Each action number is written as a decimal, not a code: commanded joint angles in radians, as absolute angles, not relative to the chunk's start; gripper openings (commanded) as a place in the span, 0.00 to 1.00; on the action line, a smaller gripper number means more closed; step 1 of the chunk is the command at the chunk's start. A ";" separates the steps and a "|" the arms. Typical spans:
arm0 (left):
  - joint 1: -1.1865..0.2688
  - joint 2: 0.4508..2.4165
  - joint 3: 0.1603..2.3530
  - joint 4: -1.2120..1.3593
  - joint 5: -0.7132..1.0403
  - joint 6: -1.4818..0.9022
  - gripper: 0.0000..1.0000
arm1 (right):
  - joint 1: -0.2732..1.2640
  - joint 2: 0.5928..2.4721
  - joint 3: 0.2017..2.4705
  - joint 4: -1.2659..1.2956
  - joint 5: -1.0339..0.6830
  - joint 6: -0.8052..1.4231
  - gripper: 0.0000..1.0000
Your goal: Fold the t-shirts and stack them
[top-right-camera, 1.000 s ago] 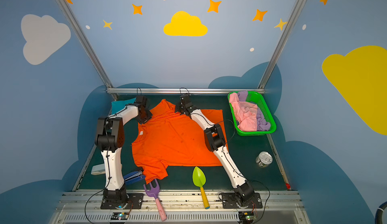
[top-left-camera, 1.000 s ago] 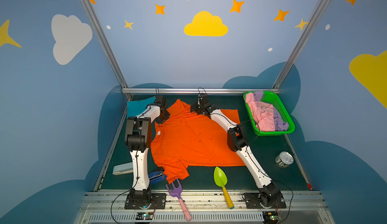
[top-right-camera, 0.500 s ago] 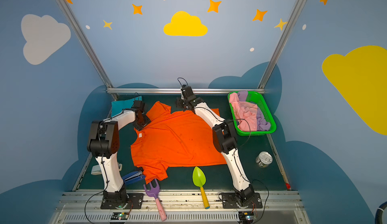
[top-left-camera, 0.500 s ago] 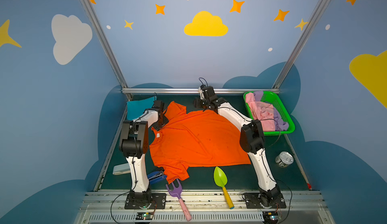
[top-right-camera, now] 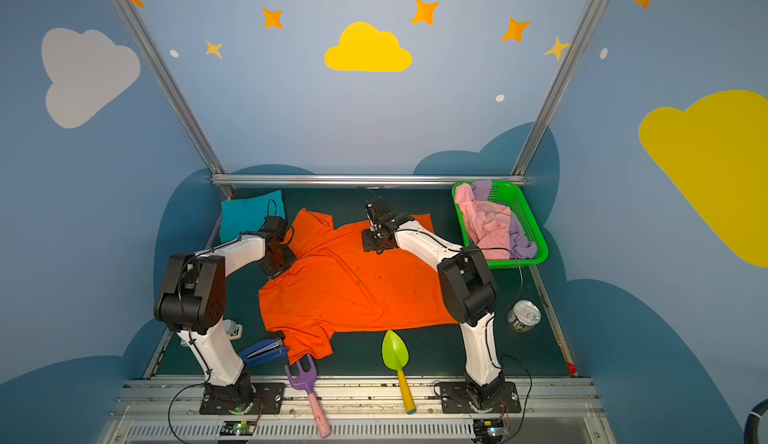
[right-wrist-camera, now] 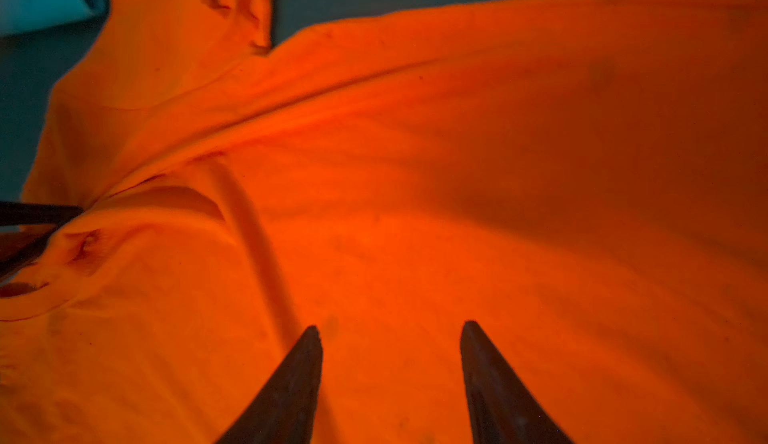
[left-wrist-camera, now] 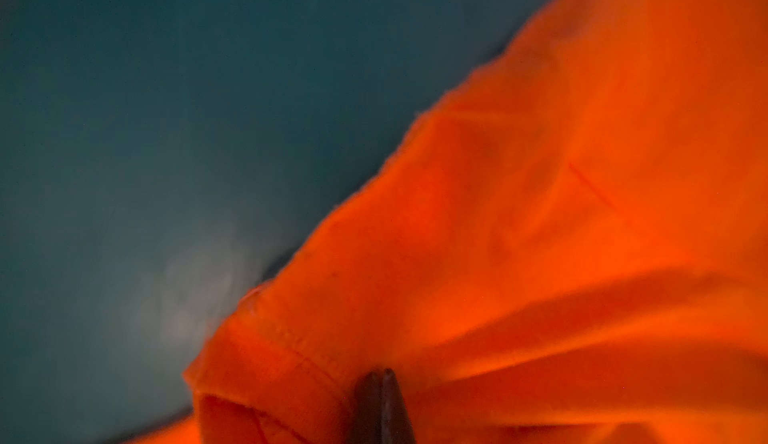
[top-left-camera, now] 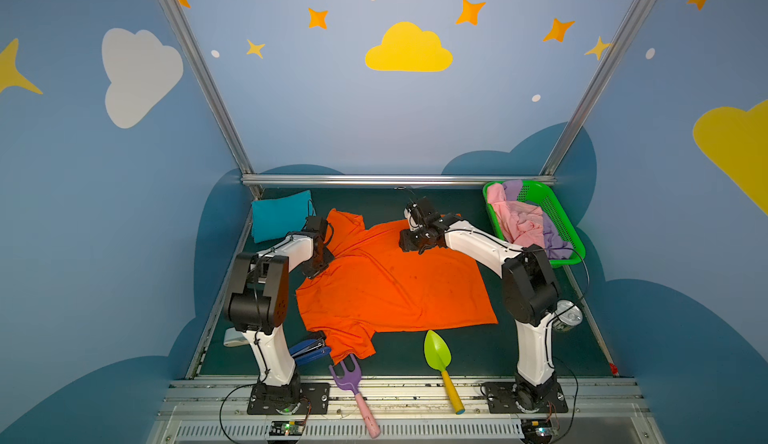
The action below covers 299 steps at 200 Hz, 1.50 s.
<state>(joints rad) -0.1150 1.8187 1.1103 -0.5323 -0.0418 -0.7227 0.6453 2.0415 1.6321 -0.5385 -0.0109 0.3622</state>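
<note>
The orange t-shirt (top-left-camera: 395,292) lies spread out mid-table. The left gripper (left-wrist-camera: 381,374), tips pressed together, seems to pinch a fold at the shirt's left edge, though the view is blurred. The right gripper (right-wrist-camera: 390,330) hovers, jaws parted, over the shirt's far side.

The left arm (top-left-camera: 286,250) is bent at the elbow and reaches toward the back, and the left hand (left-wrist-camera: 380,379) has its fingertips pressed together. The right arm (top-left-camera: 478,240) angles in toward the middle, and the right hand (right-wrist-camera: 390,334) has its fingers spread apart.
</note>
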 commanded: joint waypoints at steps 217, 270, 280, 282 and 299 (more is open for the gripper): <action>-0.222 2.369 2.096 -1.093 -0.290 -0.717 0.04 | 0.572 1.954 1.598 -0.649 -0.087 0.369 0.53; -0.348 1.997 1.567 -0.935 -0.360 -0.789 0.13 | 0.606 1.925 1.599 -0.635 -0.122 0.391 0.52; -0.361 1.975 1.491 -0.915 -0.346 -0.805 0.23 | 0.615 1.922 1.600 -0.632 -0.134 0.393 0.52; -0.365 1.973 1.478 -0.912 -0.344 -0.809 0.26 | 0.616 1.922 1.601 -0.632 -0.136 0.395 0.52; -0.373 1.972 1.395 -0.896 -0.311 -0.841 0.39 | 0.628 1.923 1.611 -0.634 -0.163 0.402 0.52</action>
<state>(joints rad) -0.3801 1.9488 1.5047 -0.9375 -0.3218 -0.7792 0.6086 1.9610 1.6039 -0.6319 -0.1177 0.3851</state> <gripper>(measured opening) 0.340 0.520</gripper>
